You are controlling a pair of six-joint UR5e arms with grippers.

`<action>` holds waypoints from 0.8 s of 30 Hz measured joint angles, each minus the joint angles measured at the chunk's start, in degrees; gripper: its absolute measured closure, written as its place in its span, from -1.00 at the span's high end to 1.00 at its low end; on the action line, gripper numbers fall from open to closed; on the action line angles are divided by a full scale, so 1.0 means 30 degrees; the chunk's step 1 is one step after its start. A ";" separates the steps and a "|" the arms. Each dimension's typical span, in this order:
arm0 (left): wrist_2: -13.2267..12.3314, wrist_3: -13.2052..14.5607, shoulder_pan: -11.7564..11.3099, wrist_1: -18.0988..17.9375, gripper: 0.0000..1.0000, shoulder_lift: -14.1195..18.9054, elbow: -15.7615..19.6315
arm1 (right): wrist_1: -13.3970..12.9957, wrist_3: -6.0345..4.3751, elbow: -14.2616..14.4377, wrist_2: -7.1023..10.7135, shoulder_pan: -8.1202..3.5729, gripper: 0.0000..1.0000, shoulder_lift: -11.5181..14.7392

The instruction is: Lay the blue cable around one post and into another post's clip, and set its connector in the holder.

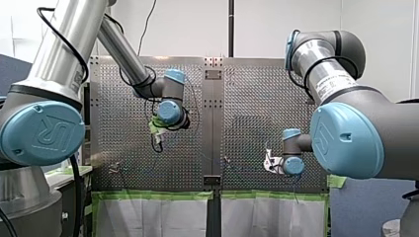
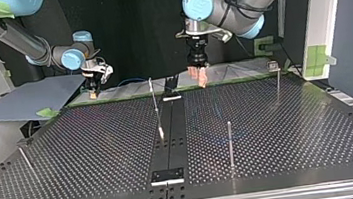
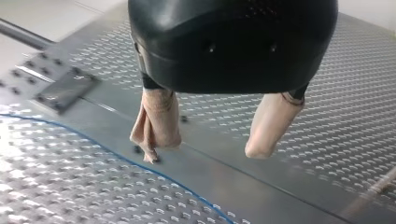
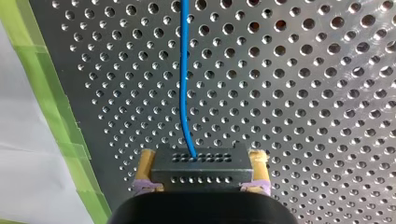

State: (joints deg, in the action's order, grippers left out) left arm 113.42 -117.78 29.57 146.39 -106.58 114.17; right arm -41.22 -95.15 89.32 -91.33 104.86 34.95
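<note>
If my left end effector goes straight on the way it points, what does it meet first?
Probably the table's smooth centre strip: the open left end effector points down at it. The blue cable lies just past one fingertip, seemingly outside the gap, but depth is unclear.

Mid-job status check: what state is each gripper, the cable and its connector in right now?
My right gripper, yellow pads: shut on the black block connector.
Connector: clamped between those pads, cable attached.
Thin blue cable: lying flat on the perforated metal table.
My left gripper, beige pads: open, empty.
</note>
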 joint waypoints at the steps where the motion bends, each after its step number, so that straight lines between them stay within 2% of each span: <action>1: -0.0033 -0.0208 -0.0074 -0.0087 1.00 0.0206 -0.0001 | 0.0026 0.0004 0.0000 0.0001 0.0004 -0.91 -0.0001; 13: -0.0016 -0.2080 -0.0994 -0.1589 1.00 0.2079 0.0003 | 0.0291 -0.0042 0.0010 -0.0021 0.0126 -0.91 -0.0002; 24: -0.0891 -0.3831 -0.2115 -0.3074 1.00 0.3829 -0.0184 | 0.0432 0.0035 0.0012 -0.0084 0.0193 -0.91 -0.0022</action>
State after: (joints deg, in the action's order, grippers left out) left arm 110.75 -129.27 23.23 137.17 -95.09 113.61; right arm -39.92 -95.05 89.36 -91.58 105.44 34.88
